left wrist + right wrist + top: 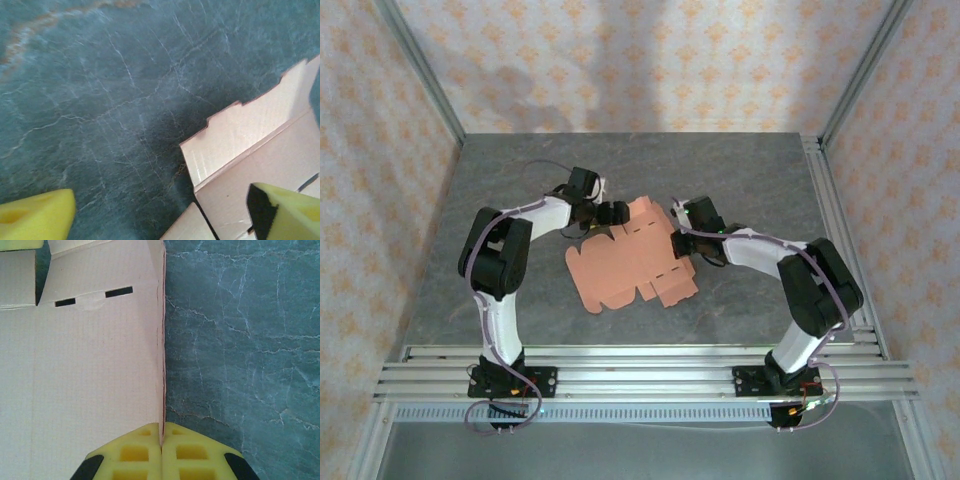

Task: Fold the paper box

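The paper box (630,260) is a flat salmon-orange die-cut sheet lying in the middle of the grey table, with tabs and slots showing. My left gripper (610,213) is at the sheet's far left edge. In the left wrist view it (160,195) stands open, with one yellow finger (285,210) over the card (250,135) and the other (35,217) over bare table. My right gripper (678,240) is at the sheet's right edge. In the right wrist view it (161,427) is shut on a raised edge of the card (90,365), which stands upright between the pads.
The table (520,180) is dark grey stone-patterned. Aluminium rails (640,365) run along its near edge, and another rail (830,220) runs down the right side. Patterned walls close in the back and both sides.
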Action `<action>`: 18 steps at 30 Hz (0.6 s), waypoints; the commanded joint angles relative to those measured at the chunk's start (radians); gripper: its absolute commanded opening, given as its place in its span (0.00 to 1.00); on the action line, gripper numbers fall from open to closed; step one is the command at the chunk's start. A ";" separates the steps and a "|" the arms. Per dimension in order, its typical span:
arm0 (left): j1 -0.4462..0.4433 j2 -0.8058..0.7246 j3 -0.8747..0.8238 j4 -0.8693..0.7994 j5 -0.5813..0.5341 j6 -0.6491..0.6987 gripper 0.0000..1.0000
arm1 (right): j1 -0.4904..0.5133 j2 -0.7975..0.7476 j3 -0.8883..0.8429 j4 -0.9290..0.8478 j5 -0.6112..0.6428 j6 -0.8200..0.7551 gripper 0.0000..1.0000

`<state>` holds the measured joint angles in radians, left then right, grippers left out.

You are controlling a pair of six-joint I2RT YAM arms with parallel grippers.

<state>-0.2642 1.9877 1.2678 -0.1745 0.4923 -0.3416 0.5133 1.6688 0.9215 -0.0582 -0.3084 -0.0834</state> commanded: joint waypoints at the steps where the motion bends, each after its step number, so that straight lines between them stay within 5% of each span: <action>1: 0.000 0.004 0.021 -0.001 0.101 0.006 0.75 | -0.007 -0.020 -0.001 0.030 -0.001 0.004 0.00; 5: 0.000 0.001 0.016 0.007 0.139 0.008 0.64 | -0.008 -0.006 0.003 0.037 0.006 0.016 0.00; 18: -0.010 -0.038 0.015 0.006 0.224 0.061 0.51 | -0.010 0.017 0.013 0.027 0.046 0.020 0.00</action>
<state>-0.2623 1.9877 1.2694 -0.1677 0.6743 -0.3294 0.5095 1.6726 0.9215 -0.0505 -0.2985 -0.0761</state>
